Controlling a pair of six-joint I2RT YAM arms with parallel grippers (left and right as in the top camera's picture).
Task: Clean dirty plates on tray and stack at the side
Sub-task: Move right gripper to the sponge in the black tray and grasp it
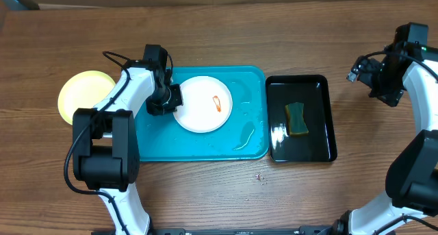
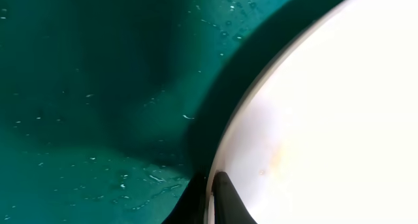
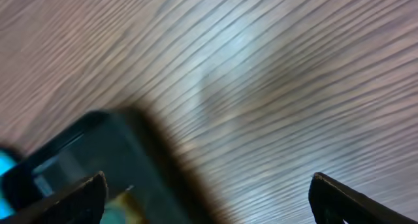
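A white plate (image 1: 202, 103) with an orange-red smear (image 1: 217, 103) lies on the turquoise tray (image 1: 254, 83). My left gripper (image 1: 174, 100) is shut on the plate's left rim; in the left wrist view the two fingers (image 2: 210, 185) pinch the white rim (image 2: 313, 119) over the wet tray (image 2: 98, 87). A pale yellow-green plate (image 1: 81, 94) sits on the table left of the tray. A third plate does not show. My right gripper (image 1: 384, 77) is open and empty above the bare wood right of the black tray, its fingers wide apart (image 3: 209, 191).
A glossy black tray (image 1: 301, 118) stands right of the turquoise tray and holds a green-and-yellow sponge (image 1: 296, 118). Its corner shows in the right wrist view (image 3: 72, 159). Water pools on the turquoise tray near its right side (image 1: 245, 135).
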